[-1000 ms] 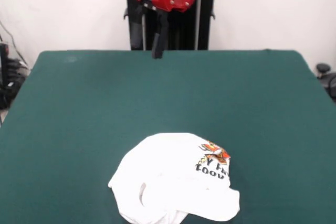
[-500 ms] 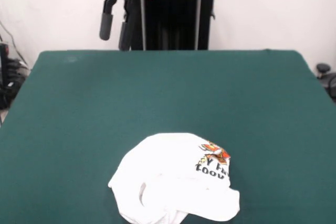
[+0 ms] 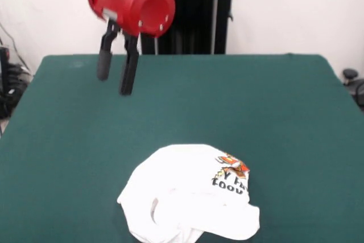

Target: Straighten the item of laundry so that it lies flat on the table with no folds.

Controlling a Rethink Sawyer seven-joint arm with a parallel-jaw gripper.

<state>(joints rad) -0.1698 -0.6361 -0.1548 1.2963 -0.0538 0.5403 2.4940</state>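
The hand (image 3: 116, 83) hangs released above the dark green worktop (image 3: 284, 118), its two black fingers (image 3: 129, 72) apart and pointing down, holding nothing; above them sits the red wrist housing (image 3: 131, 5); well apart from the hand, nearer the camera and off to the picture's right, the small white garment (image 3: 187, 194) lies crumpled on the worktop, folded over itself, its red, orange and yellow print (image 3: 233, 167) and black lettering (image 3: 230, 183) only partly showing at its right side.

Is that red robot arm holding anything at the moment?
No, nothing. The end effector hangs open above the bare green table, well away from the crumpled white garment.
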